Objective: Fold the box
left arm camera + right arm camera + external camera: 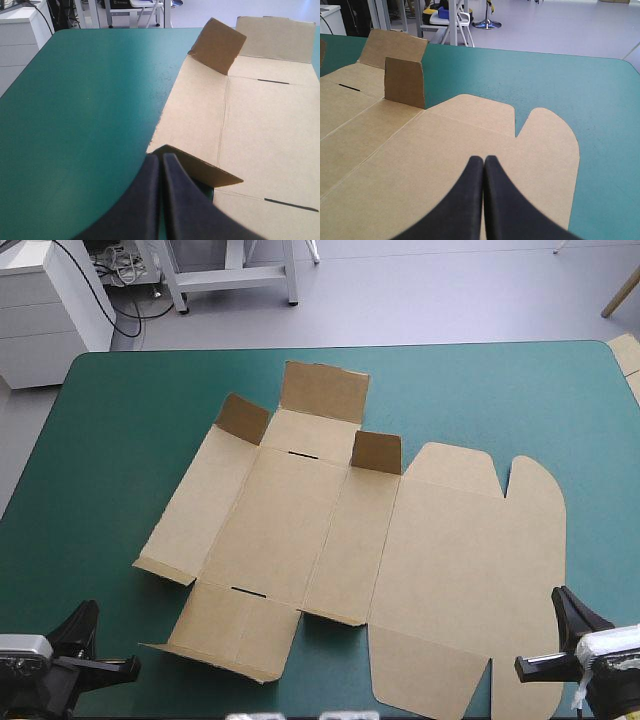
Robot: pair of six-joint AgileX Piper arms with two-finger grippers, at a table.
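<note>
Three far flaps (376,452) of the box (330,530) stand raised; the rest lies mostly flat on the counter (120,420). Both arms' jaws meet, empty; folding is barely begun.

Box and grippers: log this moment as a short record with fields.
box: brown cut sheet, mostly flat, not yet folded
flaps: three raised along the far side; near-left ones slightly lifted
lid panel: flat, on the box's right
left gripper: fingers shut, holding nothing, at the box's near-left corner
right gripper: fingers shut, holding nothing, over the lid panel
table: teal-green cover
</note>
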